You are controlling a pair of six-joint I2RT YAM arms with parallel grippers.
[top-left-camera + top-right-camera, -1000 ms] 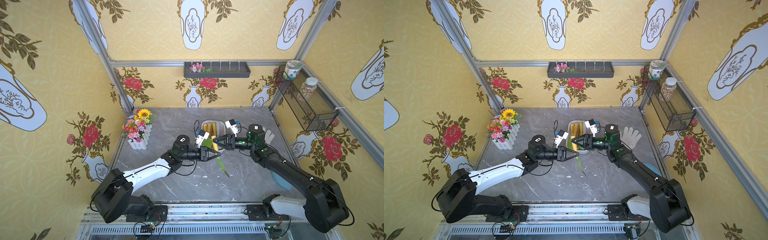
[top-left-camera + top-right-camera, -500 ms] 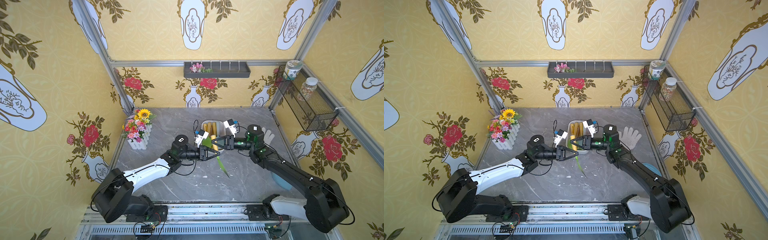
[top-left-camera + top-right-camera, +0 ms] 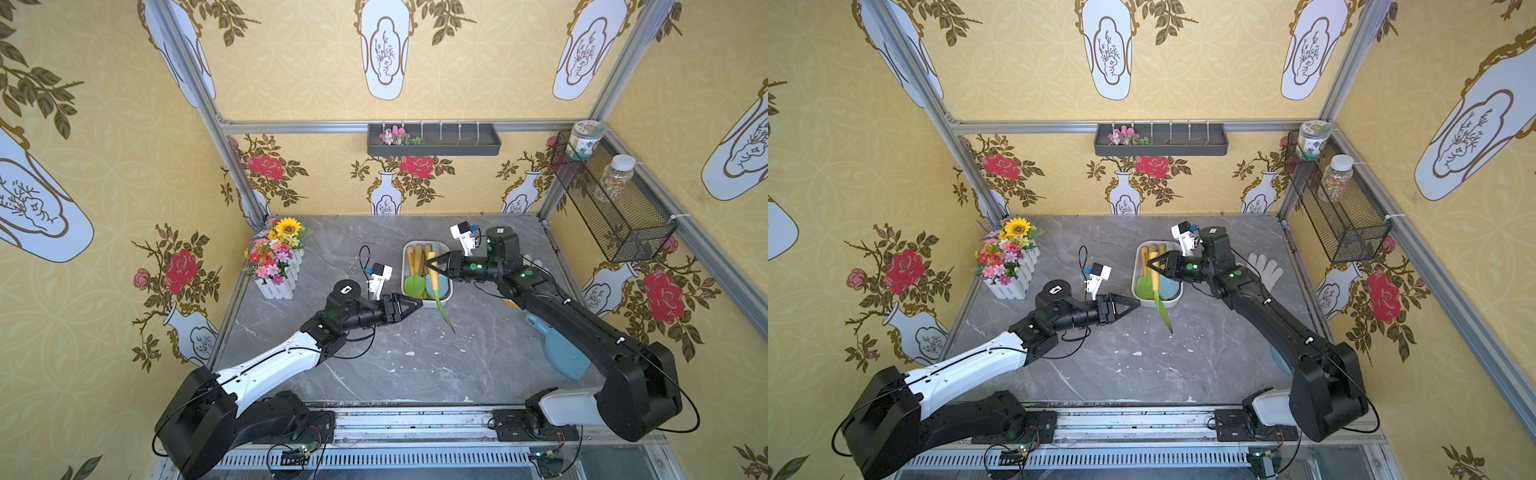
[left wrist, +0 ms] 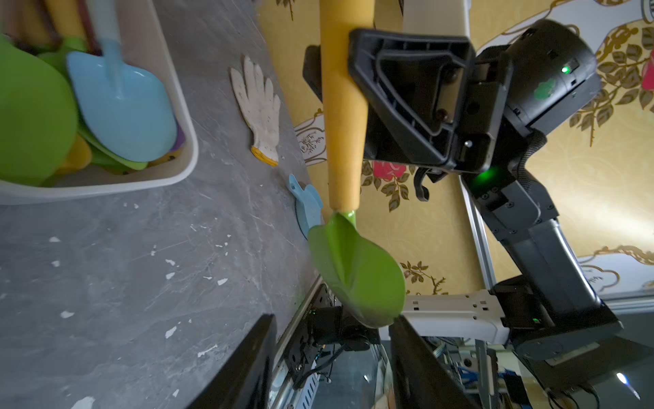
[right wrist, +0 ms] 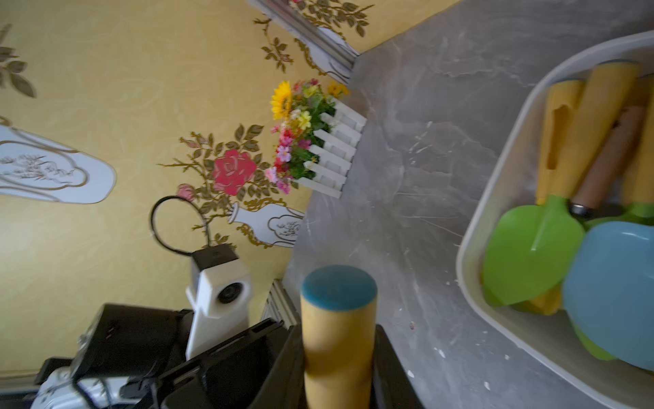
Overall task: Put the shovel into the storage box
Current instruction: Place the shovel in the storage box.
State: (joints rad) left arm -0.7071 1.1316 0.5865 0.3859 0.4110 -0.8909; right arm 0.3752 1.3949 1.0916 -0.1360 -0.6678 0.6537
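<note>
The shovel (image 3: pixel 443 311) has a yellow handle and a green blade. It hangs tilted, with its blade past the near end of the storage box (image 3: pixel 404 270). My right gripper (image 3: pixel 432 264) is shut on its handle (image 5: pixel 338 318), above the box. The white storage box (image 3: pixel 1135 274) holds several green and blue shovels. My left gripper (image 3: pixel 417 305) stands open just left of the blade and apart from it. In the left wrist view the blade (image 4: pixel 357 272) hangs in front of my open left gripper (image 4: pixel 332 318), untouched by its fingers.
A white planter of flowers (image 3: pixel 278 257) stands at the table's left. A blue scoop (image 3: pixel 557 349) lies under the right arm, and a white glove (image 3: pixel 1264 268) lies behind it. A dark grey tray (image 3: pixel 432 141) and a wire basket (image 3: pixel 615 203) with jars hang on the walls.
The shovel has passed from left to right. My right gripper shut on the handle, then my left gripper opened off the blade and drew back toward the left.
</note>
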